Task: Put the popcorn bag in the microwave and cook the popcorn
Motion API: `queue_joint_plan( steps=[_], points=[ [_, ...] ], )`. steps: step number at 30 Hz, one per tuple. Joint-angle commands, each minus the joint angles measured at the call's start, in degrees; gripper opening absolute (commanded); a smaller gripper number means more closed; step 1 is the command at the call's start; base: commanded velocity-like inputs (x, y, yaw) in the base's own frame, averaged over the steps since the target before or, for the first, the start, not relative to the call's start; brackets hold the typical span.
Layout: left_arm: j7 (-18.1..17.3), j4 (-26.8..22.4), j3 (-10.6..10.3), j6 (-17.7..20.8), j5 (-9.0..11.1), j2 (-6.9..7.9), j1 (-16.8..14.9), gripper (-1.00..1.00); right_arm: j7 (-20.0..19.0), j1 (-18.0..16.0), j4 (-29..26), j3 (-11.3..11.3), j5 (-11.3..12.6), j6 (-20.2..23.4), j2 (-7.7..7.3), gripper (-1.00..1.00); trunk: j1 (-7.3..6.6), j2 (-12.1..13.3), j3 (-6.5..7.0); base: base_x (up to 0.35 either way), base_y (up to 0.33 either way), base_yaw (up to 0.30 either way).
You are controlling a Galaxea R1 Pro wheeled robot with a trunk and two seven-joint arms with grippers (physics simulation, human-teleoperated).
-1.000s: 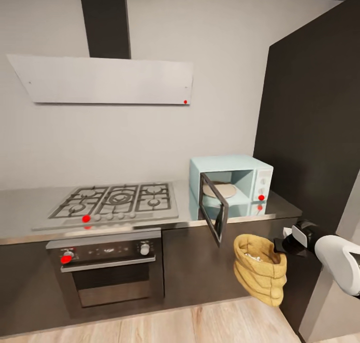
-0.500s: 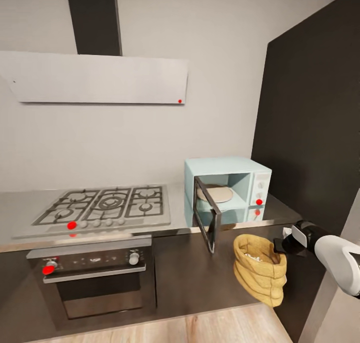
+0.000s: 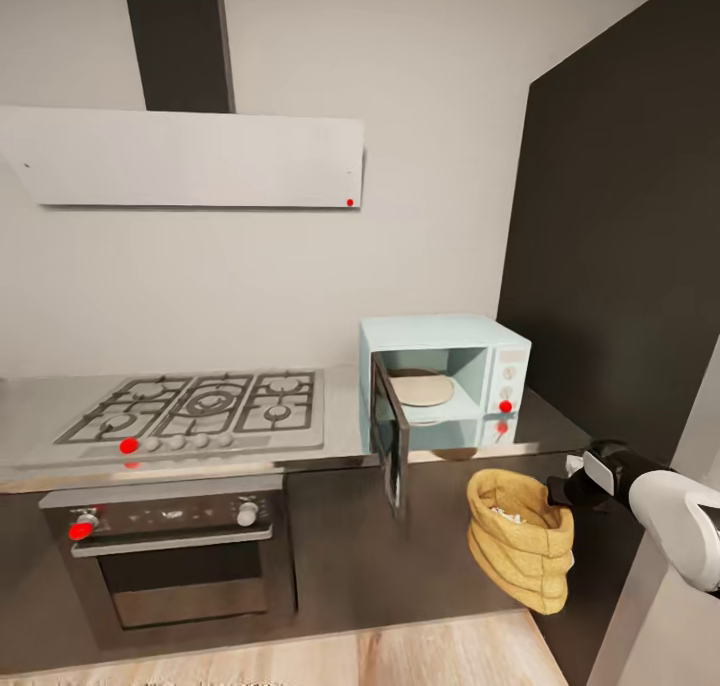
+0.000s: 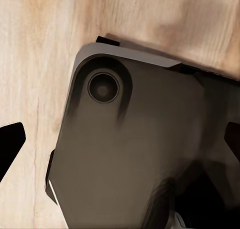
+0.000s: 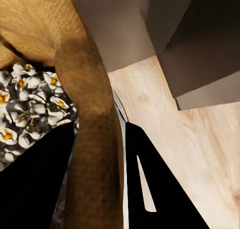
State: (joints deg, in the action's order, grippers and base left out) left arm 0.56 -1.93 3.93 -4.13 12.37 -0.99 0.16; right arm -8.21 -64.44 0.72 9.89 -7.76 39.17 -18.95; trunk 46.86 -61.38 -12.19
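The right gripper [image 3: 562,490] pinches the bag [image 3: 520,538] rim, below the countertop [image 3: 545,428] edge, near the open microwave [image 3: 445,381] door.

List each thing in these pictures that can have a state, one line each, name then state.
microwave: door open, empty turntable inside.
popcorn bag: upright, mouth open, held off the floor.
popcorn: popped, inside the bag.
right gripper: shut on the bag's rim.
oven: door closed.
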Motion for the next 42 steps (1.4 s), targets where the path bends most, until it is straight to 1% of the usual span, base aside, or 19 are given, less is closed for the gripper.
queue_joint_plan(
  steps=[1,6,10,21,25,30,42],
  points=[
    [0.06,-0.09,0.37,-0.08,0.02,-0.02,0.02,1.0,-0.31,-0.07,0.07,0.4,-0.59,0.1,-0.03,-1.0,0.01,-0.05,-0.06,0.0,-0.016,0.262],
    [0.06,-0.09,0.38,-0.09,0.02,0.0,0.02,1.0,-0.31,-0.07,0.07,0.4,-0.59,0.04,-0.03,-1.0,0.01,-0.05,-0.06,-0.001,-0.003,0.266],
    [0.06,-0.09,0.44,-0.09,0.02,-0.06,0.02,1.0,-0.31,-0.07,0.07,0.4,-0.59,0.03,-0.03,-1.0,0.01,-0.05,-0.06,-0.213,-0.054,0.255],
    [0.06,-0.09,0.46,-0.09,0.02,-0.04,0.02,1.0,-0.31,-0.07,0.07,0.4,-0.59,0.03,0.03,-1.0,0.01,-0.05,-0.06,-0.305,-0.011,0.017],
    [0.06,-0.09,0.46,-0.09,0.02,-0.07,0.02,1.0,-0.31,-0.07,0.07,0.4,-0.67,0.05,0.2,-1.0,0.01,-0.05,-0.06,-0.035,0.0,0.13],
    [0.06,-0.09,0.46,-0.09,0.02,-0.07,0.02,1.0,-0.31,-0.07,0.07,0.48,-0.68,0.11,-0.01,-1.0,0.01,-0.05,-0.06,-0.002,0.0,0.227],
    [0.06,-0.09,0.46,-0.09,0.01,-0.07,0.02,1.0,-0.43,-0.07,0.07,0.34,-0.66,0.52,-0.07,-1.0,0.01,-0.05,-0.06,0.0,0.0,0.014]
  ],
)
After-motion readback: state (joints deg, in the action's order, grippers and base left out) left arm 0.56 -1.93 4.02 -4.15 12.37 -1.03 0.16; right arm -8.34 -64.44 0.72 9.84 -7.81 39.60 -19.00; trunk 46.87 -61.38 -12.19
